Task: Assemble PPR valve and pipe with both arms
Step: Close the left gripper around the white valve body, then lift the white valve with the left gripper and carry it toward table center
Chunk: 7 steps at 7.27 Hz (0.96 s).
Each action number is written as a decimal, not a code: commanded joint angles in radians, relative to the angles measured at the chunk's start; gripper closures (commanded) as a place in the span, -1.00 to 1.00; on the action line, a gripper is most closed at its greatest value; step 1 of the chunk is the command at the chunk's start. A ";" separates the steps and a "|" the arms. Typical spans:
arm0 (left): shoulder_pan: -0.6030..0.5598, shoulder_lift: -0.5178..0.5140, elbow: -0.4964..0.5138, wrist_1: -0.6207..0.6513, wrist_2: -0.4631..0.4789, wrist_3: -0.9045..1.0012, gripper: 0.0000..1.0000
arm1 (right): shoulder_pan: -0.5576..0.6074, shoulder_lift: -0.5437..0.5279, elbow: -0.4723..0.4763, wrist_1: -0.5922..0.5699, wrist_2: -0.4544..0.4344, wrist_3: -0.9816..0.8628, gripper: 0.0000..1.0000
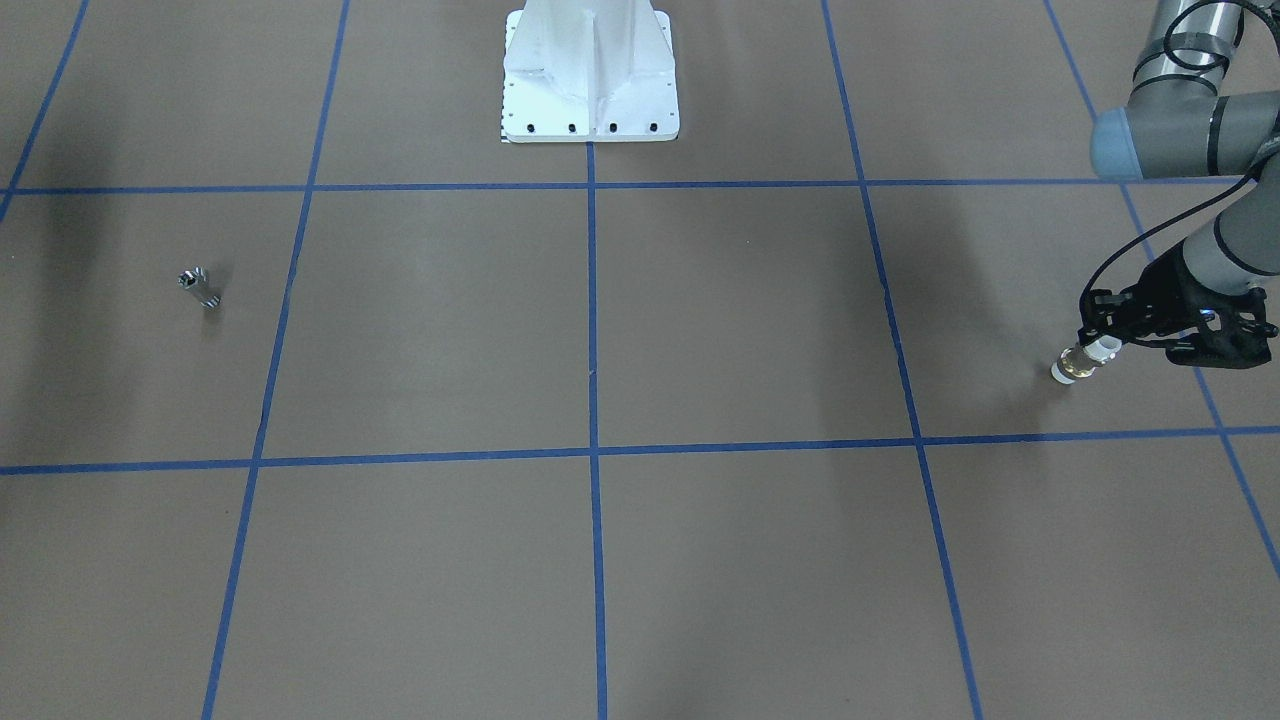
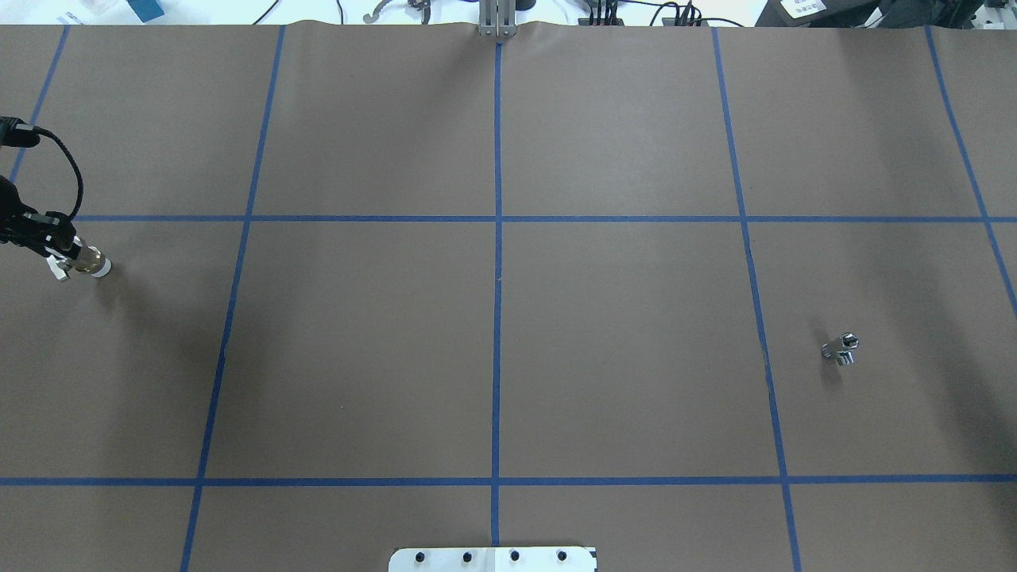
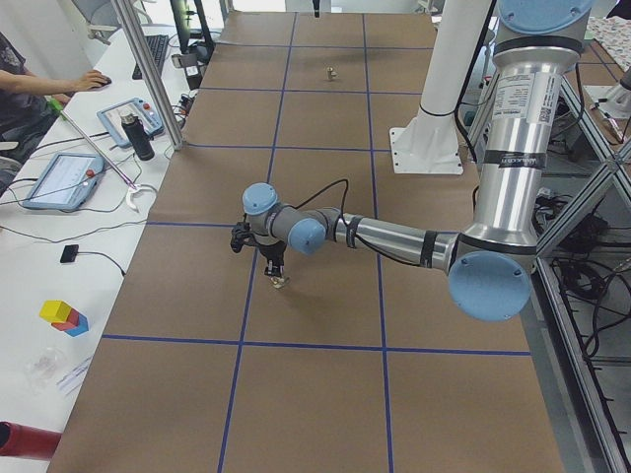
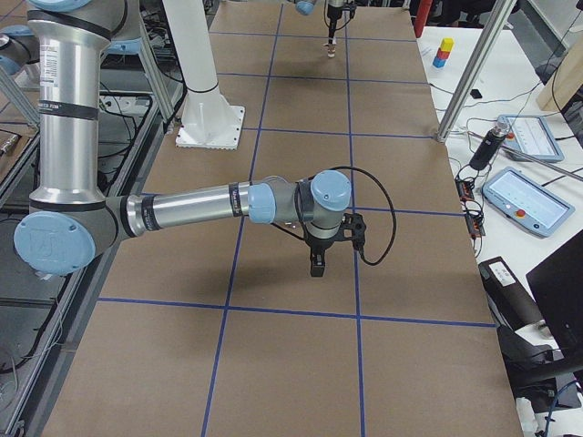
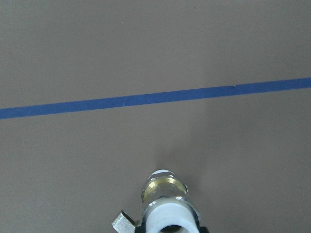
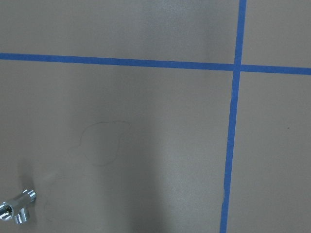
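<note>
left black two-finger gripper (image 1: pixel 1102 343) clamped tight on white-and-brass PPR valve (image 1: pixel 1075 363), right edge of the front view, mid-height. right gripper (image 4: pixel 317 265): can't tell if closed. shiny silver metal pipe (image 1: pixel 200 287) lies loose on brown table (image 1: pixel 700 330), far left.

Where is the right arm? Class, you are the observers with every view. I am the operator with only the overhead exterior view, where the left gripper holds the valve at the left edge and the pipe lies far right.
Observer: In the exterior right view it reaches out over the table, with the right gripper pointing down.
Operator: Does its wrist camera catch the pipe?
Observer: Yes, the pipe lies in that view's lower-left corner.
Operator: What does the left wrist camera show?
Observer: It looks down the white open end of the PPR valve, with the grey lever to the left.
</note>
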 commanded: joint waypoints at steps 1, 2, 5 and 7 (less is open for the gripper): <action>-0.015 -0.025 -0.051 0.057 -0.005 -0.013 1.00 | 0.000 -0.001 0.002 0.001 0.000 0.000 -1.00; -0.015 -0.060 -0.119 0.152 -0.005 -0.021 1.00 | 0.000 0.001 0.003 0.001 0.000 0.000 -1.00; 0.090 -0.210 -0.244 0.268 0.001 -0.244 1.00 | -0.002 0.005 0.003 0.001 0.000 0.002 -1.00; 0.280 -0.356 -0.240 0.269 0.045 -0.544 1.00 | -0.008 0.005 0.003 0.001 0.000 0.000 -1.00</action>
